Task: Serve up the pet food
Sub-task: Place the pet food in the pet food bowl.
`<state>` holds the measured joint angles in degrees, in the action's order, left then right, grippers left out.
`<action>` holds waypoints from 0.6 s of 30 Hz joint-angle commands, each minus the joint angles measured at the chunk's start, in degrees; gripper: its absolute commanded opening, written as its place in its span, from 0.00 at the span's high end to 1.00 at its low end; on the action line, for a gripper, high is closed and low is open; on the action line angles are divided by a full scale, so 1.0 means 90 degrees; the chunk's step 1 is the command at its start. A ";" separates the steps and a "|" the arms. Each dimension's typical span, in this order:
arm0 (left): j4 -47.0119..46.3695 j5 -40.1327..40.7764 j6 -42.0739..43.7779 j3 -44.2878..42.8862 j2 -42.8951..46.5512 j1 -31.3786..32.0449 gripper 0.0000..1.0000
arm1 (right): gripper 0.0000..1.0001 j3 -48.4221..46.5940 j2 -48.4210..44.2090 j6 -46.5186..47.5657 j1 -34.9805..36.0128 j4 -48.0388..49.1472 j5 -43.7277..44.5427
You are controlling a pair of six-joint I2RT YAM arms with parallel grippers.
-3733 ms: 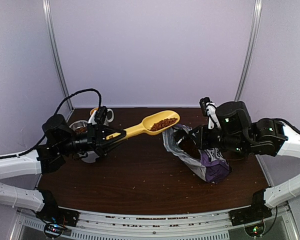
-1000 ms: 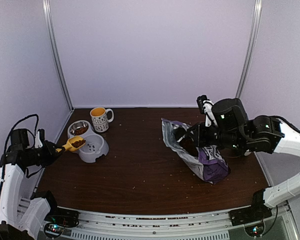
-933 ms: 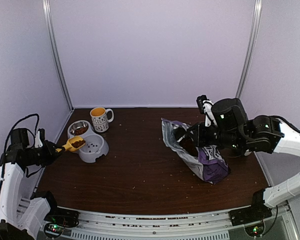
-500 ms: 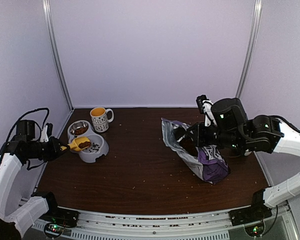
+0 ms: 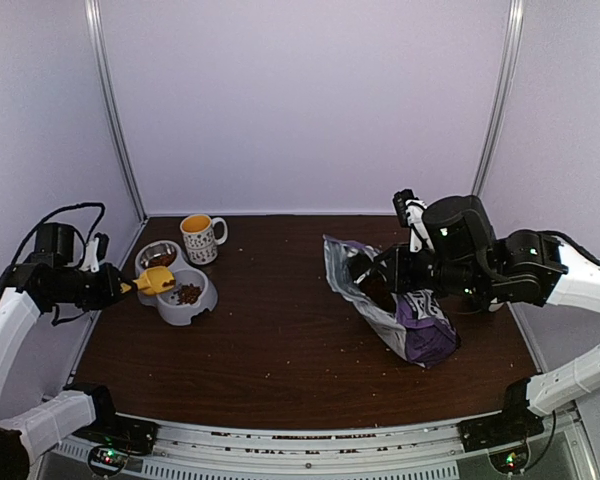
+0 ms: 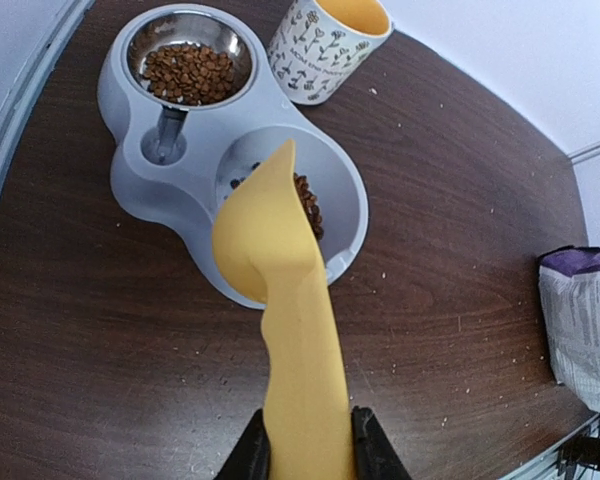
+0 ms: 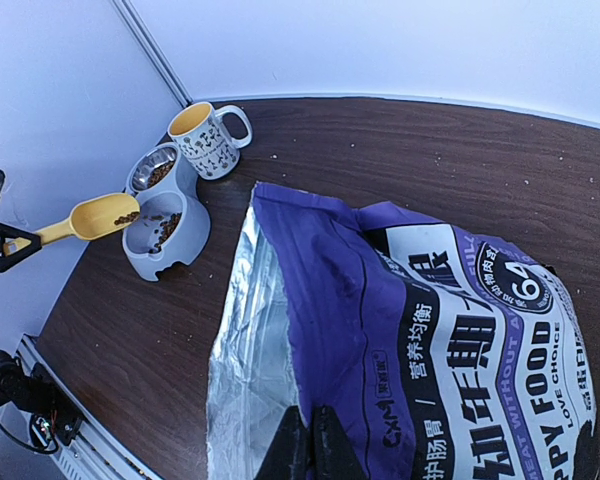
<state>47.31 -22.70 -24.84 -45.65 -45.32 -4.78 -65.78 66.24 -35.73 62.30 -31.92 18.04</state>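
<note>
Kibble (image 6: 305, 205) lies in a small heap in the nearer well of the grey double bowl (image 6: 130, 190). More of it fills the steel cup (image 6: 185, 72) in the farther well. The bowl sits at the left end of the dark wooden table (image 5: 280, 350).

Your yellow scoop (image 6: 280, 300) hangs over that nearer well, tipped mouth-down. From the left wrist camera it hides part of the heap. The right wrist view shows a few pellets sitting in the scoop's mouth. Your left gripper (image 6: 308, 452) has its fingers clamped on either side of the scoop's handle, out past the table's left edge in the top view.

A patterned mug (image 6: 330, 40) with a yellow inside stands upright just behind the bowl, close to the steel cup but not touching it as far as you can tell. Pale crumbs dot the wood around the bowl.

The purple-and-white puppy food bag (image 7: 430, 330) is well apart, on the right half of the table. It leans over with its silver-lined mouth open toward the bowl. Your right gripper (image 7: 310, 440) is pinched together on the bag's rim.
</note>
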 commanded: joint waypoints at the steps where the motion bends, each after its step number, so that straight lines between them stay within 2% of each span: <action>1: 0.0169 0.0717 0.0339 -0.0422 -0.0308 0.0540 1.00 | 1.00 -0.0187 -0.0026 0.0063 -0.0064 0.0189 0.0091; 5: 0.0429 0.1374 0.0526 -0.0727 -0.0516 0.0876 1.00 | 1.00 -0.0201 -0.0052 0.0063 -0.0067 0.0159 0.0108; 9: 0.0575 0.1536 0.0670 -0.0969 -0.0640 0.0888 1.00 | 1.00 -0.0173 -0.0093 0.0052 -0.0063 0.0139 0.0122; 16: 0.0720 0.1586 0.0715 -0.1241 -0.0579 0.0911 1.00 | 1.00 -0.0137 -0.0151 0.0034 -0.0062 0.0133 0.0126; 18: 0.0730 0.1360 0.0628 -0.1370 -0.0439 0.0911 1.00 | 1.00 -0.0125 -0.0179 0.0037 -0.0067 0.0129 0.0139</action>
<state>54.19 -9.72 -19.59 -54.59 -51.35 3.07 -65.78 66.17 -35.75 62.30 -31.92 18.02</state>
